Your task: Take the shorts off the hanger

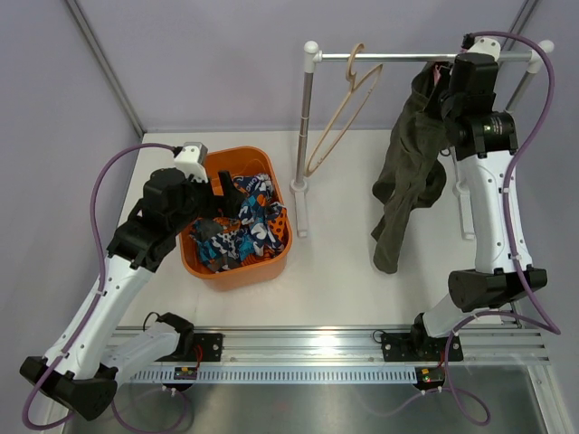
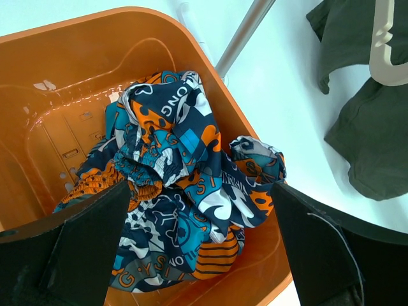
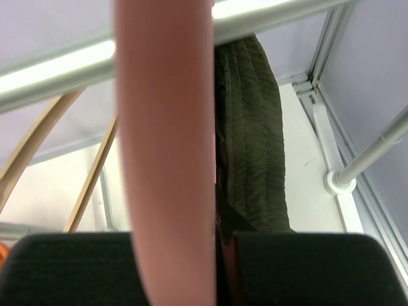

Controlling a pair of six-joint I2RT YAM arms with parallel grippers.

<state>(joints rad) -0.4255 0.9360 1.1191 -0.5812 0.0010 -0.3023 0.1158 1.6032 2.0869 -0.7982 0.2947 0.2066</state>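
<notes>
Dark green shorts (image 1: 409, 163) hang from the rail (image 1: 407, 57) at the right end of the rack, on a pink hanger (image 3: 166, 159) that is mostly hidden in the top view. My right gripper (image 1: 448, 77) is up at the rail, at the top of the shorts. In the right wrist view it (image 3: 217, 255) is shut on the pink hanger, with the shorts' waistband (image 3: 252, 127) right beside it. My left gripper (image 1: 217, 206) is open and empty, well above patterned shorts (image 2: 185, 172) in the orange basket (image 2: 76, 64).
An empty beige hanger (image 1: 348, 108) hangs on the rail left of the green shorts. The rack's left pole (image 1: 305, 136) stands next to the orange basket (image 1: 231, 271). The right pole's foot (image 3: 338, 182) is on the table behind.
</notes>
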